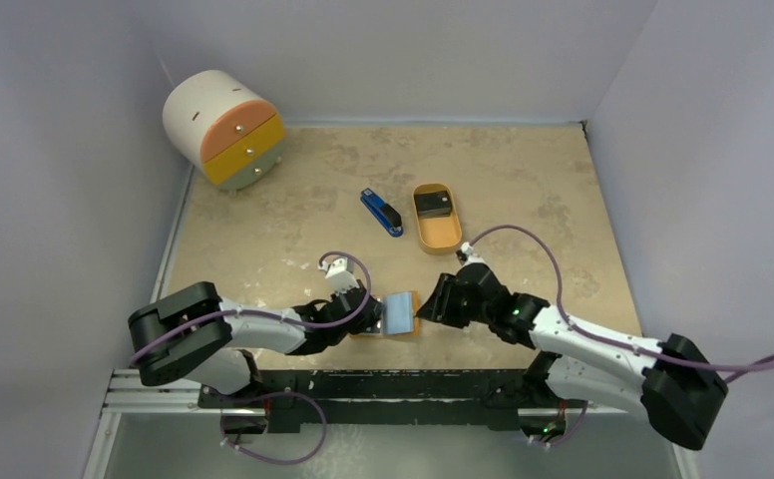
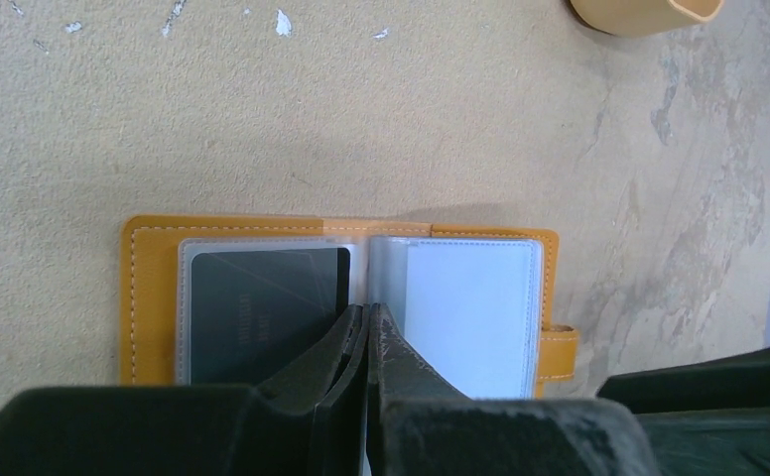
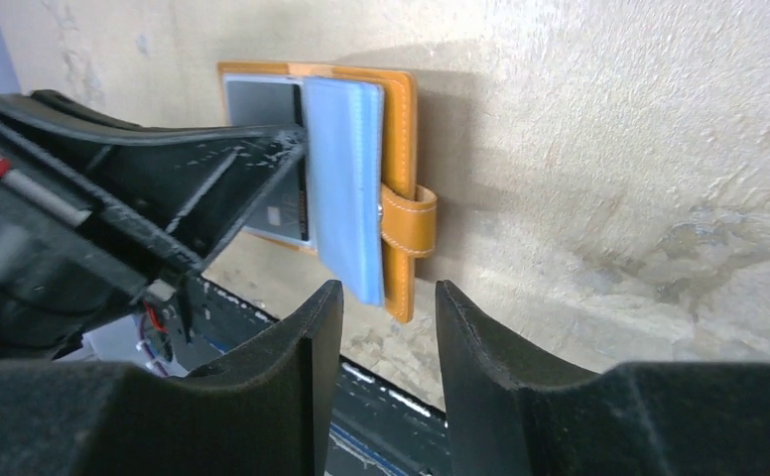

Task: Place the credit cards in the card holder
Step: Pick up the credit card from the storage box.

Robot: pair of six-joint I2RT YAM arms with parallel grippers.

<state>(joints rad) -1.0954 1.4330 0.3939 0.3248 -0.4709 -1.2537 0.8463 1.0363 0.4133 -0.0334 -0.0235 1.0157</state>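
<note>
The left pincer (image 2: 366, 315), pressed together, bears down on the fold of the card holder (image 2: 153, 297), seemingly to pin it open on the surface (image 1: 293, 200). One dark card (image 2: 252, 307) sits sleeved inside. The right pincer (image 3: 389, 293) is spread and empty beside the strap (image 3: 409, 213). A second card (image 1: 433, 204) lies in the tray (image 1: 439, 238), well apart.

We're stretching both arms out low in front of our bases, elbows out, forearms angling inward so the grippers are nearly facing each other. Our left gripper (image 1: 371, 317) (image 2: 366, 309) is sitting with its jaws squeezed tight together. Our right gripper (image 1: 431, 299) (image 3: 386, 288) is hanging just beside it, jaws parted, gripping nothing.
</note>
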